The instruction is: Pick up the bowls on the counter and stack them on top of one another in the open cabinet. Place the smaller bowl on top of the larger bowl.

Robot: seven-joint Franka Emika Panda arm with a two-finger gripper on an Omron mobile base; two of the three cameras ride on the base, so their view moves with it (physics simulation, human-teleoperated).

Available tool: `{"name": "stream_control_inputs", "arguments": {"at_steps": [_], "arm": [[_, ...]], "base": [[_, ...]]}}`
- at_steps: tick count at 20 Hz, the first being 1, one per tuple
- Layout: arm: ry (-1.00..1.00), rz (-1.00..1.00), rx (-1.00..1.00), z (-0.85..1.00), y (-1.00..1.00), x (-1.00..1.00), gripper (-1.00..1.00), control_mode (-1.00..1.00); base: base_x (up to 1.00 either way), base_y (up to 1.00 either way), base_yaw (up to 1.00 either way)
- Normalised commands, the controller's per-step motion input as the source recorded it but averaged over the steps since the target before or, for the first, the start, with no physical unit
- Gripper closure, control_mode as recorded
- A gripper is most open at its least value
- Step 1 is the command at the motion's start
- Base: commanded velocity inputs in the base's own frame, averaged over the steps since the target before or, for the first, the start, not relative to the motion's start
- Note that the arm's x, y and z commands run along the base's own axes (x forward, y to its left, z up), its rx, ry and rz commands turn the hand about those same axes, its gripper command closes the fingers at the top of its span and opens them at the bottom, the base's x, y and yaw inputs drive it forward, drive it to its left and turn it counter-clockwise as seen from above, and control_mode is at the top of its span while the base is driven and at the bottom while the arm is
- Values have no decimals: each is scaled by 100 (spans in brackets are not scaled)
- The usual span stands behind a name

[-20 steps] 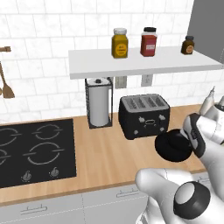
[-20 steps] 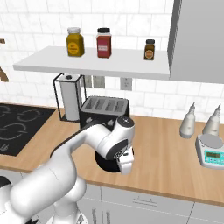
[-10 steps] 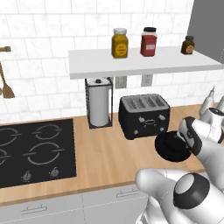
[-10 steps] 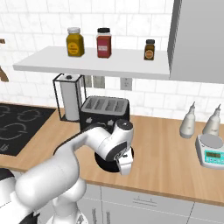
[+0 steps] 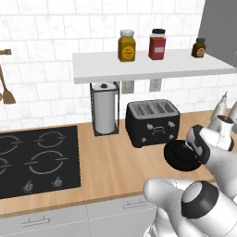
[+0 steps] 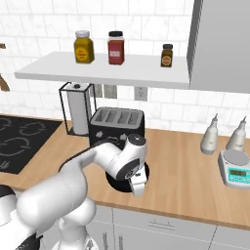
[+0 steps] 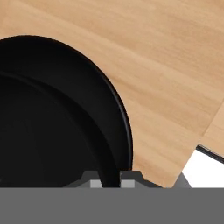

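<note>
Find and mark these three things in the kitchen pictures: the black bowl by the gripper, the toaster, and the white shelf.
bowl [image 5: 181,156]: left base view, on its dark side wall.
toaster [image 5: 152,126]: left base view, on its front face.
shelf [image 6: 107,73]: right base view, on its bare front edge.

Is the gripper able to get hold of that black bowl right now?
Probably yes: the gripper sits at the bowl, its fingertips astride the rim, and nothing blocks it.
</note>
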Motion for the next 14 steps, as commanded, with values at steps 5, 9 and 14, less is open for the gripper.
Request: {"name": "stream_control_inputs", "arguments": {"at_steps": [5,9,14], "arm": [[3,0,-5,0,14,5,-100,-100],[-1,0,0,1,0,0,-100,-100],[-5,0,0,27,0,-2,-100,-100]], "base": [[0,0,0],[0,0,0],[0,0,0]]}}
